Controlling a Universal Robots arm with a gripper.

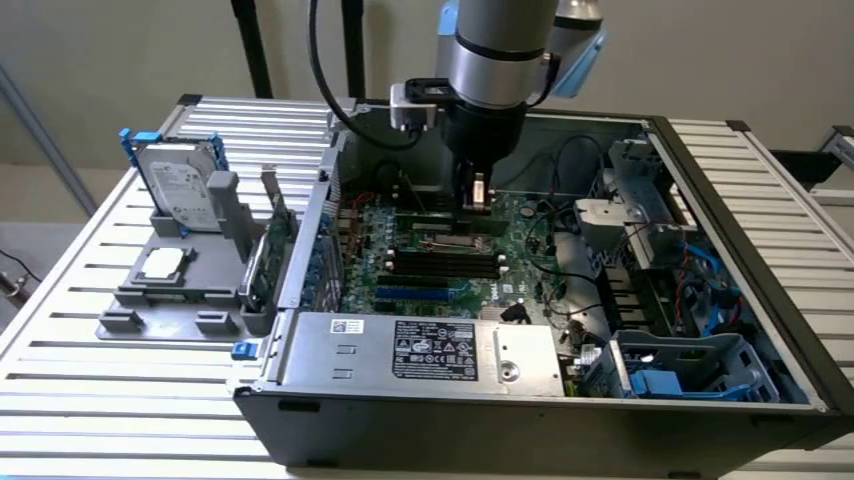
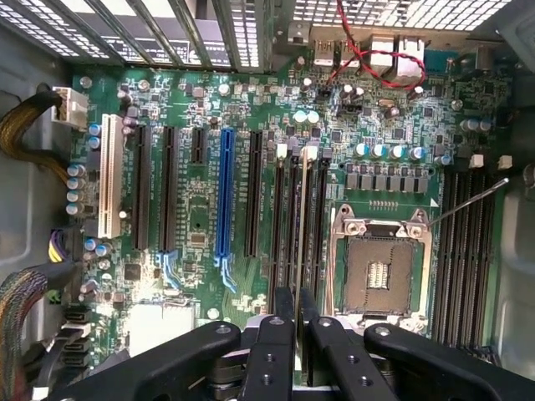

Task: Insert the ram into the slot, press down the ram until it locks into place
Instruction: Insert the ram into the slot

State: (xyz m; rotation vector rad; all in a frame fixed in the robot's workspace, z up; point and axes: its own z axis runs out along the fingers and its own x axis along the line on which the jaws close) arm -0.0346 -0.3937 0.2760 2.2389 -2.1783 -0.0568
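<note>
— Gripper is pinched shut on the ram, held edge-on just over the slot beside the silver socket. Tips?

— I'd get it dead parallel and upright, then push down evenly at both ends.

A robotics lab: open computer case on slatted aluminium bench.

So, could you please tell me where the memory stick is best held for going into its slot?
By its upper long edge, pinched across the two flat faces, coming from straight above. The memory stick stands on edge, in line with the black slots, so its lower edge must stay free. The gripper appears to hold it this way.
</note>
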